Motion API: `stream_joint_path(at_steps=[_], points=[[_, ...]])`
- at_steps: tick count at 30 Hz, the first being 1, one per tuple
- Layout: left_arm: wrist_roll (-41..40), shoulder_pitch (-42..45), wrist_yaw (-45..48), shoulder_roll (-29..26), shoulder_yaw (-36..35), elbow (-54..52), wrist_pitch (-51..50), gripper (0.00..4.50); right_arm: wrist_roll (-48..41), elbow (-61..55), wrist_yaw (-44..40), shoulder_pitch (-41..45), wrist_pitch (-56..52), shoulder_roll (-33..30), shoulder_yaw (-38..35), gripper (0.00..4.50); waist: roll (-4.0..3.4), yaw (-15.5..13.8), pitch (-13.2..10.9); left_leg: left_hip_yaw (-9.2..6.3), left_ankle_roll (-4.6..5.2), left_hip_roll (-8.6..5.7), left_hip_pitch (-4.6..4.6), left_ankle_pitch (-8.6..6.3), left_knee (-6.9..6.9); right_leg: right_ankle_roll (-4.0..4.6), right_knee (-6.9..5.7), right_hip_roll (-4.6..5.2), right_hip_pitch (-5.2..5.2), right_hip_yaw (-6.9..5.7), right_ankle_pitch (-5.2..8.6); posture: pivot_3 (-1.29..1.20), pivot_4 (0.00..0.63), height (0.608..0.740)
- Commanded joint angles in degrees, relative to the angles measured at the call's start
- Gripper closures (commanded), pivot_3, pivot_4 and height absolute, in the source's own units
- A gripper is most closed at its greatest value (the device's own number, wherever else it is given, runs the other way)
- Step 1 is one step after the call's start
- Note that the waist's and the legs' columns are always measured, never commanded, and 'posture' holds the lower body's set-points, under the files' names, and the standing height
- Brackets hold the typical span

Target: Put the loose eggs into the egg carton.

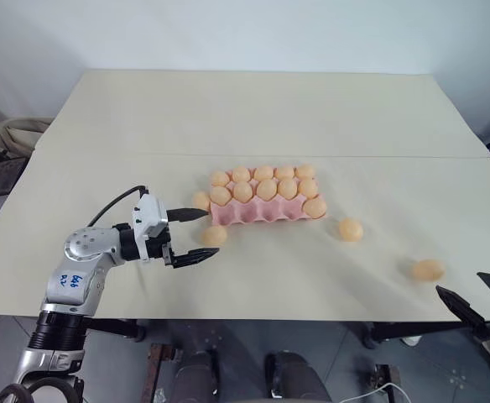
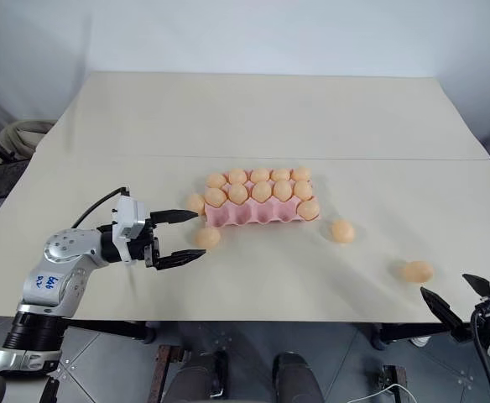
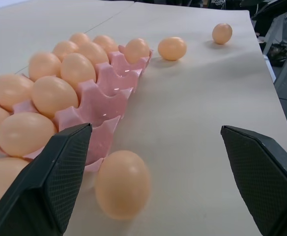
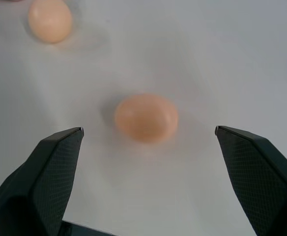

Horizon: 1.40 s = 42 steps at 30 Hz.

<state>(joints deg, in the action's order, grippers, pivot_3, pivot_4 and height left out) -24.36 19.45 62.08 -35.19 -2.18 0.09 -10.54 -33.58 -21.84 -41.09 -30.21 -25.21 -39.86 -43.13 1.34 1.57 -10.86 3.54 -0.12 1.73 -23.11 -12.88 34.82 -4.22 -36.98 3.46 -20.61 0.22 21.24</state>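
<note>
Egg carton at frame centre, loose eggs scattered around it

The pink egg carton (image 1: 262,210) sits mid-worktop (image 1: 228,117), its near-row cups mostly empty. One loose egg (image 1: 214,236) lies between the spread fingers of the left end effector (image 1: 201,234); two more (image 1: 351,229) (image 1: 427,269) lie lower right, near the right end effector (image 1: 473,295), also spread and empty.

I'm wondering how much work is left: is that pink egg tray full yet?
Not full. The egg carton has several empty pink cups along its near row, and loose eggs lie on the table beside it.
</note>
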Motion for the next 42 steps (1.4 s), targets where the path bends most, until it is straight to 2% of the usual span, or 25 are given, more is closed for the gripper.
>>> stream_joint_path(at_steps=[1,6,15,18,22,23,26,30,35,42], points=[[-0.9,-2.0,-1.1,-1.3,-3.0,-3.6,0.5,0.03,-1.1,1.7,-2.7,1.6,-1.9,-3.2,-0.7,0.0,0.0,0.0,0.0,-0.01,0.08,0.0,-0.01,0.04,-0.01,0.0,0.02,0.0,0.0,-0.02,0.0,0.0,0.15,0.74],[-1.3,-6.0,-2.6,-2.6,-6.2,-5.9,0.1,0.03,2.8,7.6,-4.5,8.1,-4.6,-9.5,6.6,0.0,0.0,0.0,0.0,-0.01,0.13,0.01,-0.04,0.02,0.0,0.0,0.08,0.0,-0.01,-0.02,0.0,0.0,0.15,0.74],[-1.7,-10.3,-5.1,-2.6,-8.8,-10.2,-0.7,0.03,8.5,22.3,-9.2,21.6,-3.5,-14.8,17.5,0.0,0.0,-0.1,0.0,-0.01,0.17,-0.02,-0.07,0.02,0.08,-0.03,0.08,0.02,0.0,-0.03,-0.01,0.0,0.15,0.74],[-1.9,-11.7,-6.3,-2.7,-9.8,-11.6,-1.0,0.0,9.3,24.4,-11.1,22.9,-4.1,-15.9,18.6,0.63,-0.02,-0.1,0.0,-0.02,0.17,-0.01,-0.09,0.02,0.06,-0.03,0.07,0.01,-0.01,-0.05,-0.01,0.0,0.15,0.74],[-2.1,-12.5,-6.9,-2.7,-10.3,-12.3,-1.2,0.0,9.8,24.7,-12.9,22.7,-3.8,-16.4,18.8,1.96,-0.01,0.0,0.0,-0.01,0.17,-0.01,-0.08,0.02,0.09,-0.04,0.06,0.0,0.0,-0.04,-0.01,0.0,0.15,0.74],[-2.1,-12.5,-7.1,-2.6,-10.3,-12.4,-1.2,0.0,10.0,24.6,-13.3,22.8,-2.9,-16.3,18.7,2.09,-0.02,0.0,0.0,-0.01,0.17,-0.01,-0.07,0.02,0.1,-0.05,0.05,0.0,0.01,-0.04,-0.02,0.0,0.15,0.74],[-2.1,-12.6,-7.4,-2.6,-10.4,-12.4,-1.1,0.0,8.9,21.9,-14.6,23.7,-2.0,-15.8,18.2,2.12,-0.02,0.0,0.0,-0.01,0.17,-0.01,-0.06,0.02,0.13,-0.07,0.03,0.0,0.02,-0.03,-0.03,0.0,0.15,0.74],[-2.2,-13.1,-8.8,-2.6,-11.3,-12.2,-1.2,0.0,4.5,12.7,-15.5,28.6,-5.5,-14.9,21.0,2.12,-0.03,0.6,0.0,0.01,0.16,0.01,-0.04,0.02,0.13,-0.07,-0.01,0.0,0.0,0.01,-0.03,0.0,0.15,0.74],[-2.1,-14.9,-10.8,-2.3,-12.8,-12.5,-1.3,0.0,3.8,7.9,-11.4,43.6,-10.6,-10.0,31.4,2.12,-0.02,0.9,0.0,-0.01,0.12,0.02,-0.04,0.03,0.14,-0.07,-0.08,-0.01,-0.04,0.0,-0.03,0.0,0.15,0.74],[-2.2,-18.1,-13.1,-2.3,-14.7,-13.8,-1.5,0.0,10.1,14.2,-7.6,61.2,-12.2,-0.2,45.9,2.12,-0.02,0.4,0.0,-0.03,0.1,0.0,-0.28,-0.01,0.08,-0.05,0.01,0.04,-0.32,-0.01,-0.02,0.0,0.15,0.74]])
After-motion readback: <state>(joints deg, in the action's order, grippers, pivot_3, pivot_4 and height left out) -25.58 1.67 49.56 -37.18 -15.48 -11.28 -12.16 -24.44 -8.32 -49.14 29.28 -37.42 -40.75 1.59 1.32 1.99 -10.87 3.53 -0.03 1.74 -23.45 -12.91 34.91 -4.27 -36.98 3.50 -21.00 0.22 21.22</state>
